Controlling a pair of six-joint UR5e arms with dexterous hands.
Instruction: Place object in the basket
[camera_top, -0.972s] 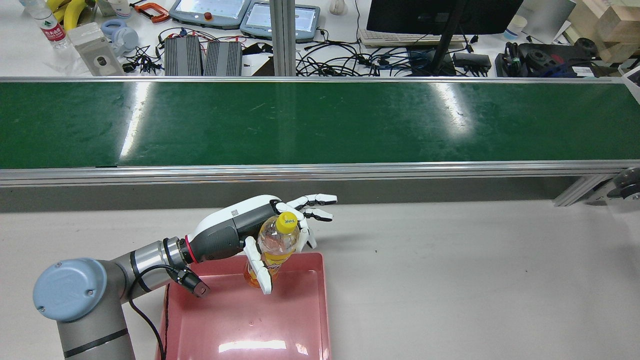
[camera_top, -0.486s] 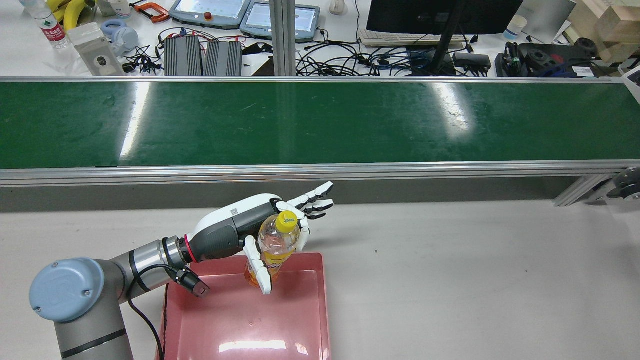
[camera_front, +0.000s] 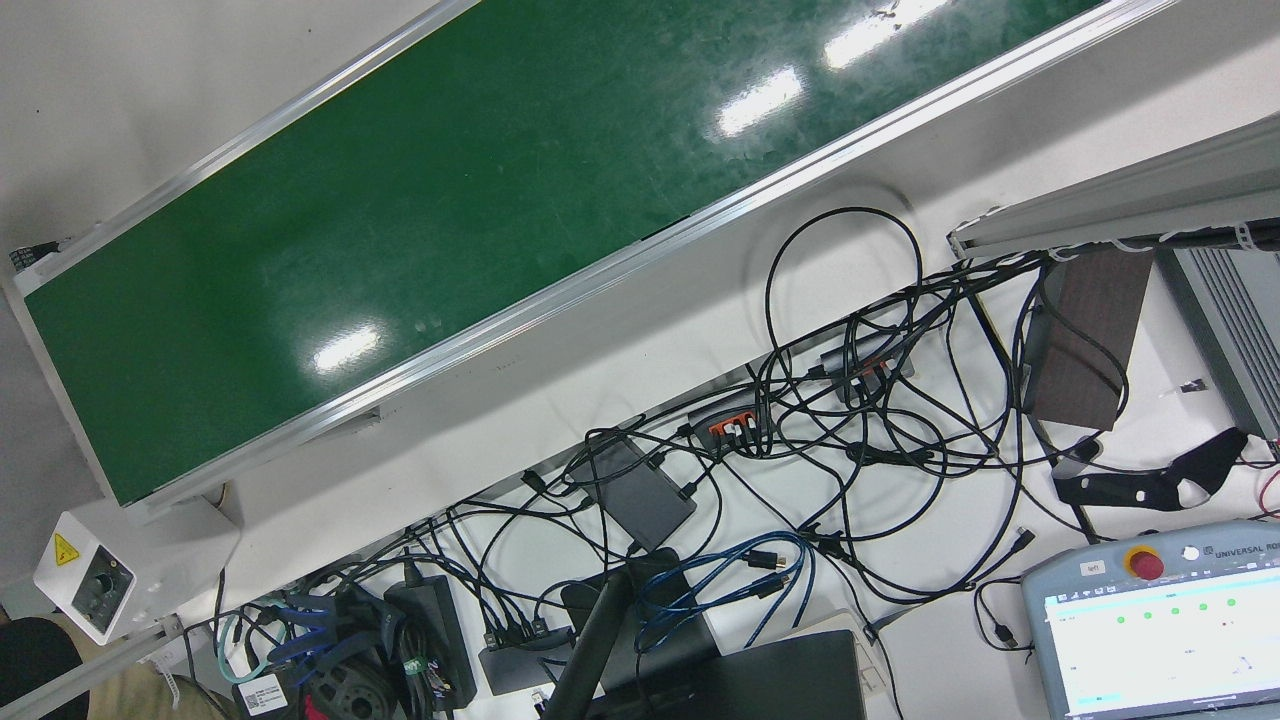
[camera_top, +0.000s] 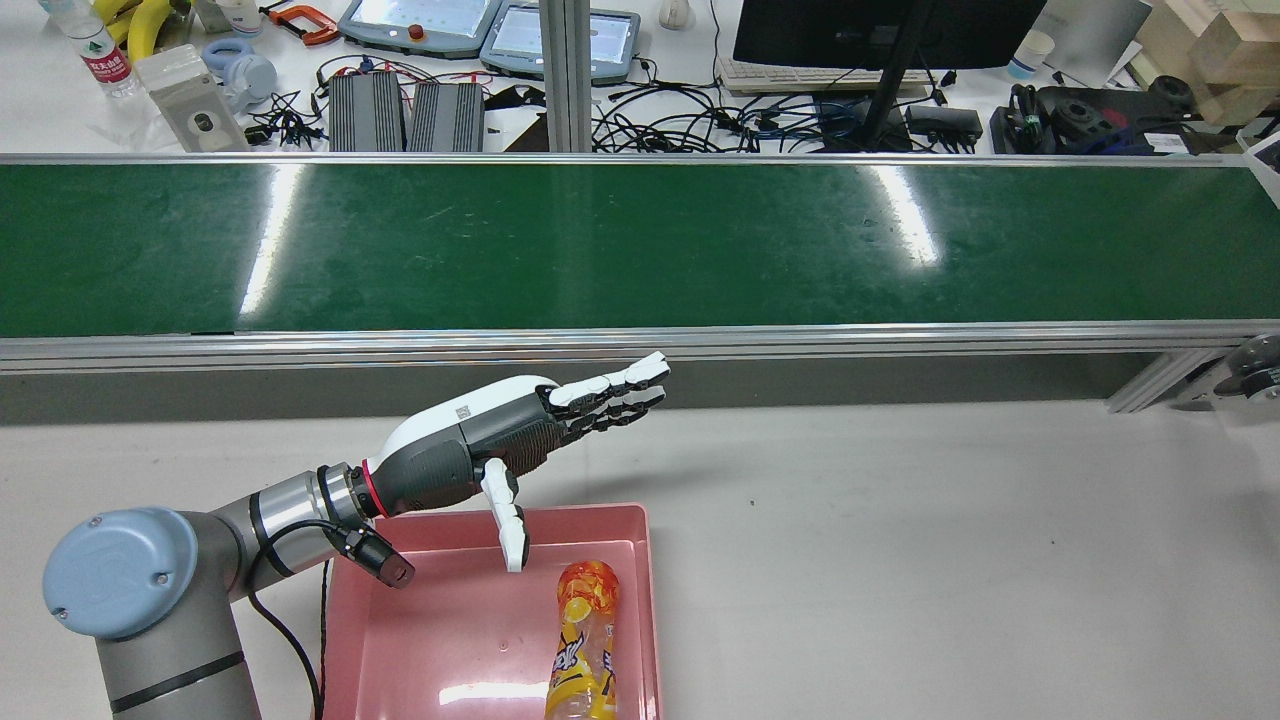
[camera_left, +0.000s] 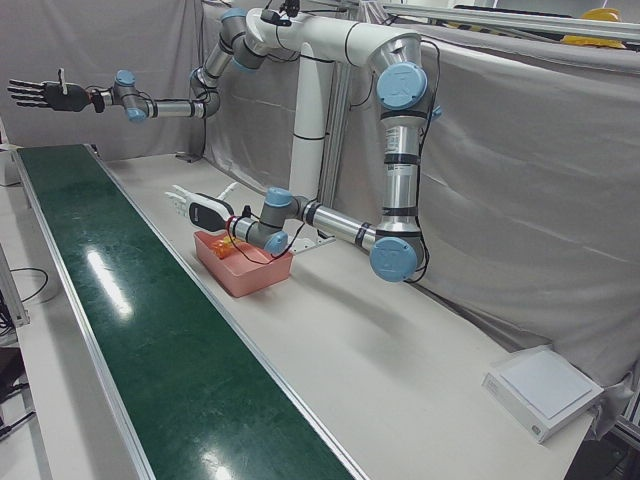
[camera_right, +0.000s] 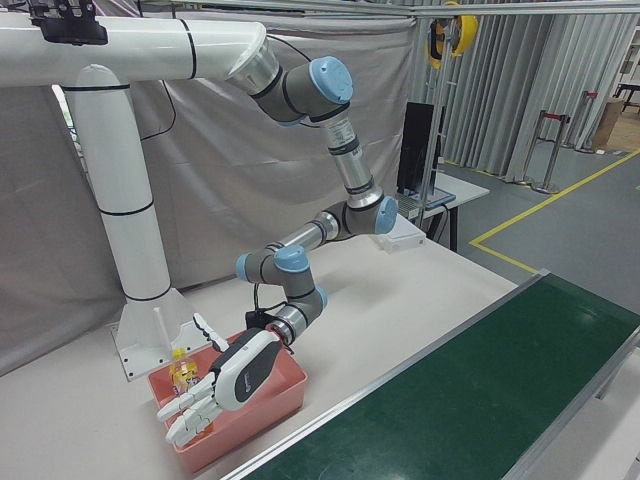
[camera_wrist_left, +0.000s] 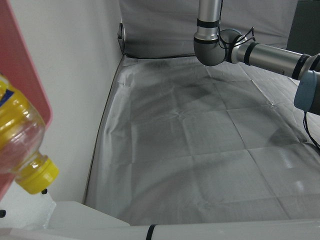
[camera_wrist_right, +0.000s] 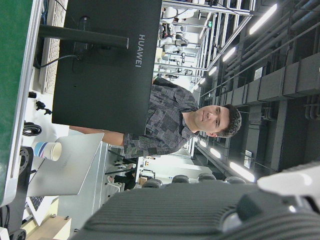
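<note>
An orange-drink bottle (camera_top: 580, 640) with a yellow cap lies on its side in the pink basket (camera_top: 600, 513), along its right wall. My left hand (camera_top: 480, 450) is open and empty above the basket's far edge, with its fingers stretched toward the conveyor. The left hand view shows the bottle's neck and cap (camera_wrist_left: 22, 155) next to the basket's rim (camera_wrist_left: 22, 75). In the right-front view the left hand (camera_right: 215, 390) hovers over the basket (camera_right: 250, 415), with the bottle (camera_right: 183, 375) behind it. My right hand (camera_left: 40, 95) is raised high with its fingers spread.
The green conveyor belt (camera_top: 640, 245) runs across beyond the basket, with an aluminium rail (camera_top: 640, 345) on its near side. A bench with cables, a monitor and teach pendants lies behind it. The grey table (camera_top: 900, 560) extends to the basket's right.
My left hand held the bottle upright over the basket's far edge. It has opened and straightened its fingers. The bottle now lies on its side in the basket.
</note>
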